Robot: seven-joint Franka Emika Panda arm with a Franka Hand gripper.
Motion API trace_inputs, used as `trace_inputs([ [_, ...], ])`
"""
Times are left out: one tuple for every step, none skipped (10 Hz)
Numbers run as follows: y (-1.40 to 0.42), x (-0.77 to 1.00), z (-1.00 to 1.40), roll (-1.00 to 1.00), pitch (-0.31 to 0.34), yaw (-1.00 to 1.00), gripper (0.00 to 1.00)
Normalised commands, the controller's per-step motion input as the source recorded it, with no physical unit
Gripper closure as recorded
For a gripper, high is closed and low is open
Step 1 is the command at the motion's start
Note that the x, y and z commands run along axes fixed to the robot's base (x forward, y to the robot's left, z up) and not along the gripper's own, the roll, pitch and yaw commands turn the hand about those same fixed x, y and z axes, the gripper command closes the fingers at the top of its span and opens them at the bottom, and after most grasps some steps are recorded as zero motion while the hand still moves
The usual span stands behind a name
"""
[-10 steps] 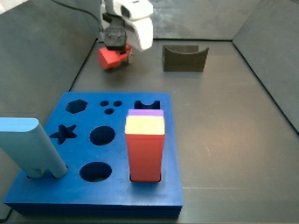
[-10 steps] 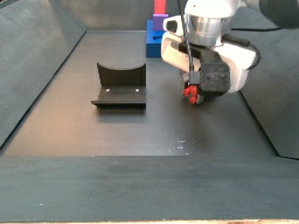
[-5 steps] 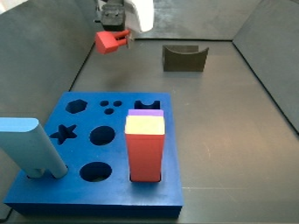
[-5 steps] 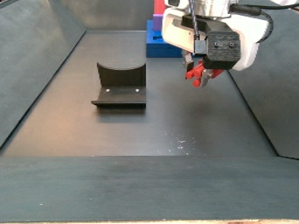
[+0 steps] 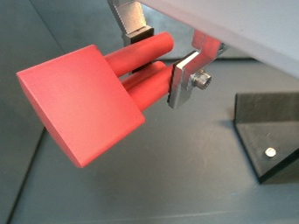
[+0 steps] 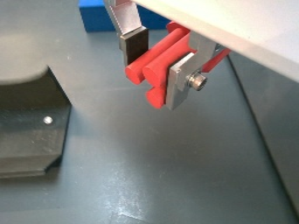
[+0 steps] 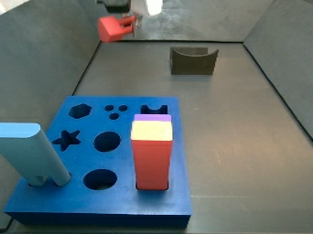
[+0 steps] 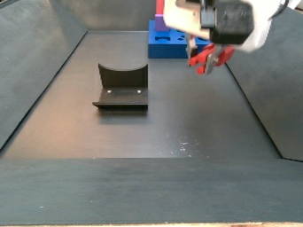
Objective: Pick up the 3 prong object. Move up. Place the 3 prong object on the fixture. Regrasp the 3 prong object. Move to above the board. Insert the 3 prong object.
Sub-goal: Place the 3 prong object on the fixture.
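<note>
The two-finger silver gripper [image 6: 156,63] hangs high above the dark floor, its plates clamped on the small salmon-red plastic 3 prong object [image 5: 87,101]. The dark olive-grey U-shaped fixture [image 8: 120,86] sits below, off to one side; the large blue board [image 7: 104,164] lies well apart.

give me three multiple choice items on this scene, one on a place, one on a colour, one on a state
1. Where is the 3 prong object?
A. in the claw, off the floor
B. on the fixture
C. in the board

2. What colour is the board?
A. green
B. blue
C. white

3. How is the fixture?
A. holding the piece
B. tipped over
C. empty

Answers:
1. A: in both wrist views the claw has its fingers closed on it above the floor.
2. B: the side view shows a blue block with cut-out holes.
3. C: its notch holds nothing in both side views.
</note>
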Motion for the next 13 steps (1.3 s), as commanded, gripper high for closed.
trace_inputs([
  [-0.01, -0.02, 1.00, -0.05, 0.036, -0.01, 1.00],
  [-0.01, -0.02, 1.00, -0.05, 0.039, -0.01, 1.00],
  [-0.01, -0.02, 0.92, -0.06, 0.042, -0.02, 1.00],
  [0.00, -0.01, 0.71, -0.07, 0.049, -0.02, 1.00],
  [0.00, 0.00, 0.56, -0.08, 0.056, -0.02, 1.00],
  [0.00, 0.01, 0.35, -0.10, 0.072, -0.02, 1.00],
  [0.00, 0.01, 0.25, -0.10, 0.078, -0.02, 1.00],
  [0.09, 1.00, 0.04, -0.14, 0.001, 1.00, 1.00],
  [0.09, 1.00, 0.02, -0.14, 0.004, 1.00, 1.00],
  [0.08, 1.00, 0.02, -0.14, 0.010, 1.00, 1.00],
  [0.07, 1.00, 0.02, -0.15, 0.012, 1.00, 1.00],
  [0.07, 1.00, 0.01, -0.17, 0.022, 1.00, 1.00],
  [0.06, 1.00, 0.01, -0.19, 0.031, 1.00, 1.00],
])
